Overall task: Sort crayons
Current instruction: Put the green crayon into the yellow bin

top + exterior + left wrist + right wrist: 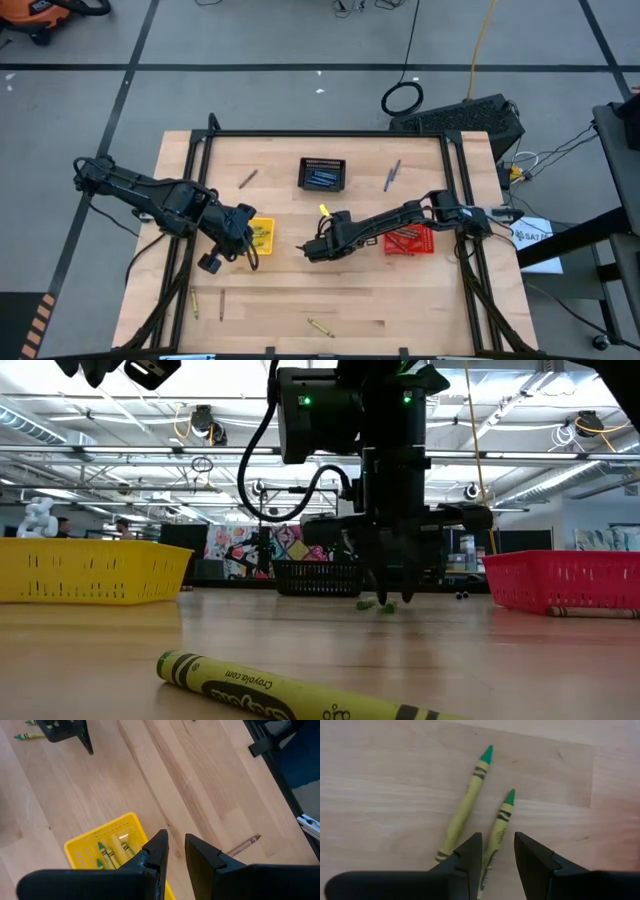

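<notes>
Right end effector (497,852), fingers apart, straddling nearer yellow-green wax crayon (496,837) for pickup; left end effector (176,852) parted, empty, above yellow mesh basket (87,851).

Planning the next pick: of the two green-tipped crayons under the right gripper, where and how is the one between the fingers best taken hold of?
Probably mid-body on the paper wrapper of the yellow-green, green-tipped wax crayon, coming straight down from above. It lies flat on the wooden table, so only its long sides are reachable. The right gripper, open, already straddles it; the neighbouring green-tipped crayon angles in towards the tips, so grip where the gap admits a finger.
</notes>
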`<action>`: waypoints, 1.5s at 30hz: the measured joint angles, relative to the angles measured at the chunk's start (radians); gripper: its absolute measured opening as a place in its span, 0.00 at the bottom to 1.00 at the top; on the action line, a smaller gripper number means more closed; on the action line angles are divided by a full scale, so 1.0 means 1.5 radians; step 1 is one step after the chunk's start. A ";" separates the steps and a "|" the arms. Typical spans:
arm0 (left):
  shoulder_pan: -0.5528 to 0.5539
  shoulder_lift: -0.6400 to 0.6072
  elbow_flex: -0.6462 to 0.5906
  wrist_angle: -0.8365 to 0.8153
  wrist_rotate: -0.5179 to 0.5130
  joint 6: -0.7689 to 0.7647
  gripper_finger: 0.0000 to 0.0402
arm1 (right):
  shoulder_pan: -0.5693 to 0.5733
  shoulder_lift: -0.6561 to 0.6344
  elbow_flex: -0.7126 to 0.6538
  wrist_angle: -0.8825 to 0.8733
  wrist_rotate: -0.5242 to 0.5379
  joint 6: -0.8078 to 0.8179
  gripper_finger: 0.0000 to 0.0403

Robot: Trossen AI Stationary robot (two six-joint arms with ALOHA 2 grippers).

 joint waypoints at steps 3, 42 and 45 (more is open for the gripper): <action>0.000 0.000 0.000 0.000 0.000 0.000 0.17 | 0.001 0.000 -0.009 0.003 -0.014 -0.003 0.25; 0.000 0.000 0.000 0.024 -0.096 0.001 0.17 | 0.039 -0.039 -0.006 -0.095 -0.055 -0.171 0.00; 0.001 0.000 -0.003 0.056 -0.100 0.003 0.17 | 0.055 -0.078 -0.005 -0.105 0.022 -0.155 0.00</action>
